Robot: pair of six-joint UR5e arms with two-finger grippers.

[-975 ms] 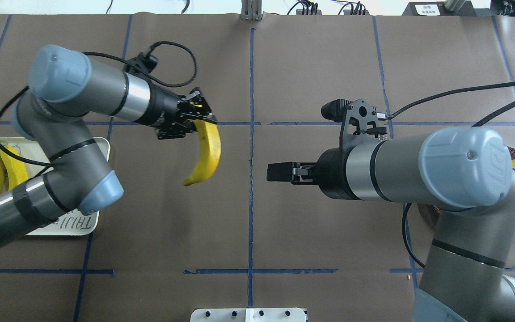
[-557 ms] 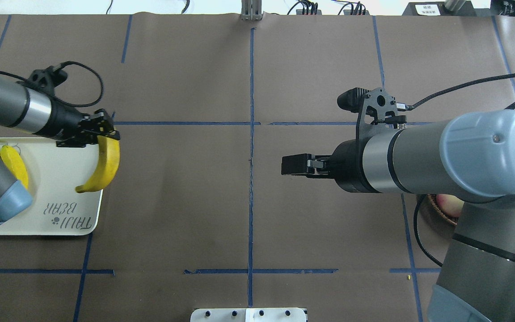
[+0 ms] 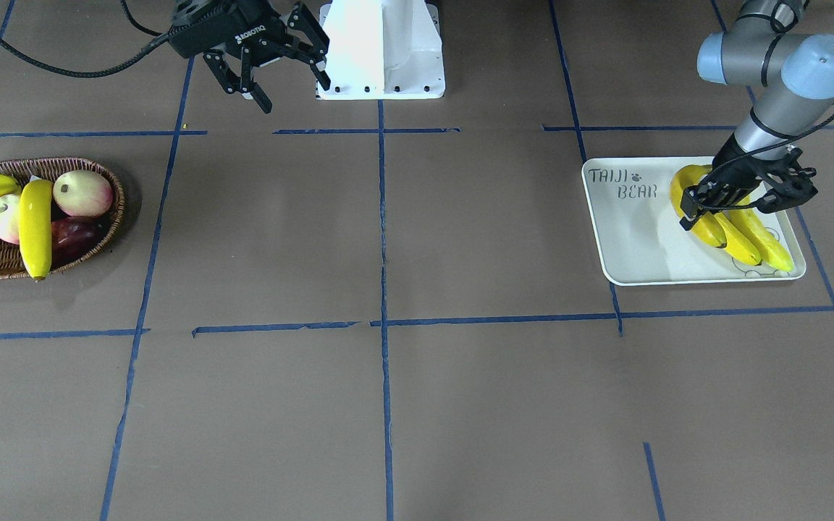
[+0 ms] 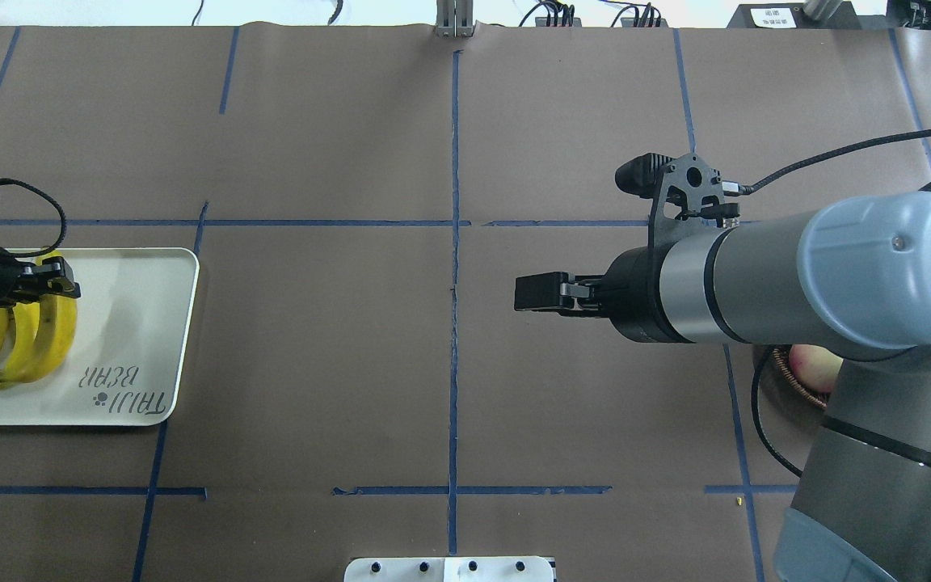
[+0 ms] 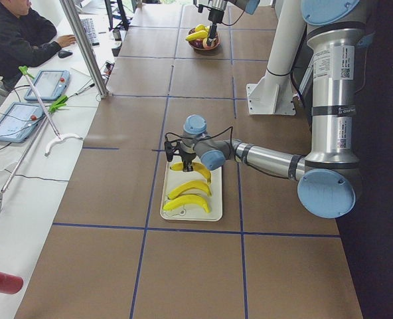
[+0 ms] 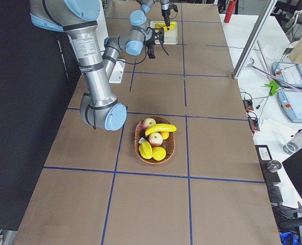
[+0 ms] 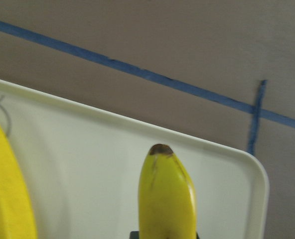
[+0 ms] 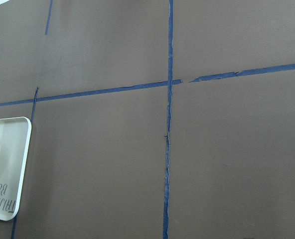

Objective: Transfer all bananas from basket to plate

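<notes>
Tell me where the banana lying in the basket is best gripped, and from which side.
I'd grip the banana across its middle, coming straight down from above. It lies flat on top of the other fruit in the basket, its whole length exposed, so the fingers can straddle its narrow width.

Bright yellow bananas (image 3: 763, 244) on a white plate (image 3: 633, 242) with grey lettering. Brown woven wicker basket (image 3: 119, 206). Brown bench (image 3: 496, 412) gridded with blue tape lines (image 3: 382, 217).

Left pincer (image 4: 49, 284) low, clamped — right pincer (image 3: 295, 95) spread, hovering.
</notes>
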